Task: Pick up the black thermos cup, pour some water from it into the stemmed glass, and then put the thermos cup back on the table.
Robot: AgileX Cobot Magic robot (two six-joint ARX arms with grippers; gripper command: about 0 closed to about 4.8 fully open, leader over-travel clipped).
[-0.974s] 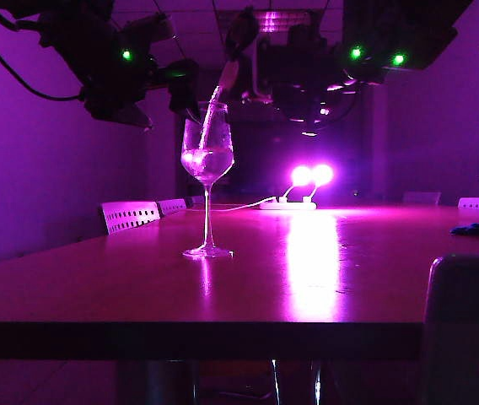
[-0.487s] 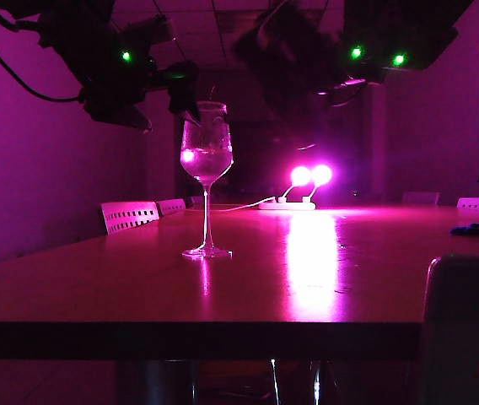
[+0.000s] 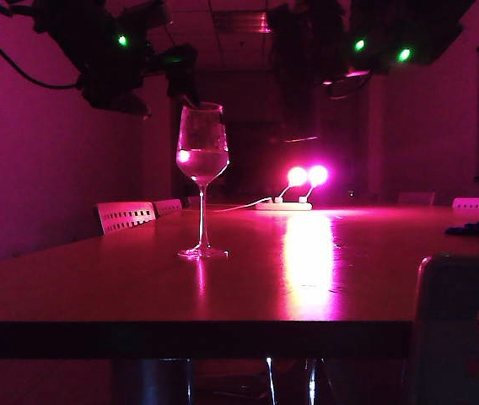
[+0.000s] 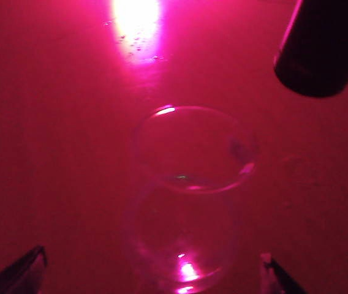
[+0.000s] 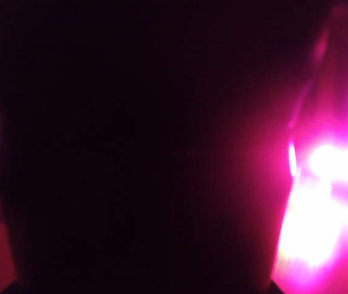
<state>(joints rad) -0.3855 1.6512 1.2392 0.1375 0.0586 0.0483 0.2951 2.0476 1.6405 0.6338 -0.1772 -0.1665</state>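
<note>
Exterior view, item by item, all placed against the stemmed glass (image 3: 202, 181)

1. Stemmed glass: upright on the bench (image 3: 248, 278), foot flat, bowl partly filled with clear liquid. Judged: the pour is done, and the glass stands in open space so an arm can come over its rim from either side.

2. Black thermos cup (image 3: 307, 59): a dark upright mass above and to the right of the glass, clear of the rim, off the bench. In the left wrist view its dark cylinder (image 4: 321, 49) hangs beside and apart from the glass mouth (image 4: 189, 153). In the right wrist view it fills nearly the whole picture (image 5: 137, 147), which suits a body gripped close under the camera. Judged: raised and held upright so nothing more spills before it is set down.

3. Right tool: not separable from the dark mass in any view; taken as closed round the thermos cup, since the cup is aloft with nothing else bearing it.

4. Left tool (image 4: 152, 272): above and just left of the glass rim, fingers spread wide either side of the bowl without touching it. Judged: stationed as a guard to steady the glass, holding nothing.

5. Remaining step, judged: lower the thermos cup to bare bench right of the glass, well apart from its foot
</note>
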